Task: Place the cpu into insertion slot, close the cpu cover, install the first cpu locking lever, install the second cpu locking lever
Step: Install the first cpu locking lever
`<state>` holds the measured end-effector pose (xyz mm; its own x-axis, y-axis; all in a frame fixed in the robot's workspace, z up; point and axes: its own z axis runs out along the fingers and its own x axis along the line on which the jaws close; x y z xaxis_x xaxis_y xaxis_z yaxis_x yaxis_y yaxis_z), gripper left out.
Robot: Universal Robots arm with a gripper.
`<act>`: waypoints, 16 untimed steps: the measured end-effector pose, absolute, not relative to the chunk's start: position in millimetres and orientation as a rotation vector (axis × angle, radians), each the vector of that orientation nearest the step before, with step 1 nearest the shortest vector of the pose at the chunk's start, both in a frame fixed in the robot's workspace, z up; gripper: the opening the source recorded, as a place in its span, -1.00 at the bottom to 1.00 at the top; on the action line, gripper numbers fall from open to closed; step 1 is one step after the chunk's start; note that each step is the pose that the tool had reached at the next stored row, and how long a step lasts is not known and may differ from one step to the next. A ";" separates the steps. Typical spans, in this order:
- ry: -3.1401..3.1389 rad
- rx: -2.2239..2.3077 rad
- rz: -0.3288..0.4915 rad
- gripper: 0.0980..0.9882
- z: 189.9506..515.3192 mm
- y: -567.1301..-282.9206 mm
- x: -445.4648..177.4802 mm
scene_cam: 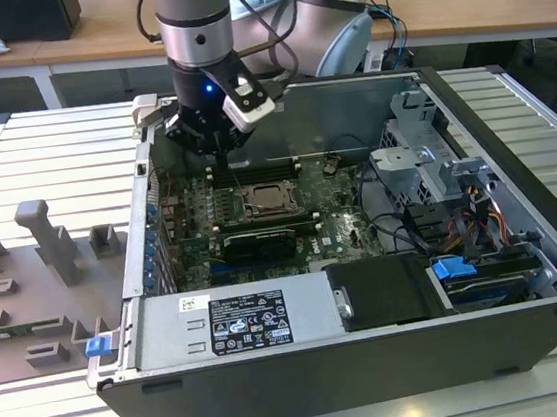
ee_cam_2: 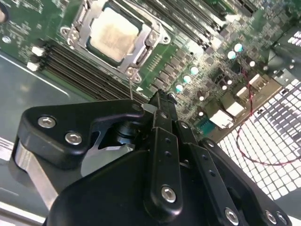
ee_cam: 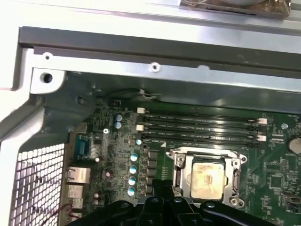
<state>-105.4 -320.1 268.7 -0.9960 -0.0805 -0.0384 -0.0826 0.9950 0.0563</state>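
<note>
Inside the open computer case (scene_cam: 377, 368), the cpu (ee_cam: 207, 179) sits in the insertion slot (ee_cam: 187, 175) on the green board (ee_cam: 277, 181), with the cpu cover (ee_cam: 207, 154) lying flat around it. Just above the memory slots (ee_cam: 202, 127) beside that socket, the jaws hang pressed together, gripping nothing.

The cpu (ee_cam_2: 113, 35), a pale silvery-beige square, lies flat in the insertion slot (ee_cam: 205, 151), just beyond the tip of the gripper (ee_cam_2: 160, 101). The cpu cover (ee_cam_2: 143, 47) looks folded down flat, its silvery frame sitting around the chip.
</note>
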 end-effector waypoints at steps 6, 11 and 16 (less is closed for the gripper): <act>3.101 -0.127 0.098 -0.98 261.9 -307.7 -108.3; 3.101 -0.127 0.099 -0.98 259.0 -294.6 -108.6; 3.103 -0.125 0.099 -0.98 258.8 -294.5 -98.8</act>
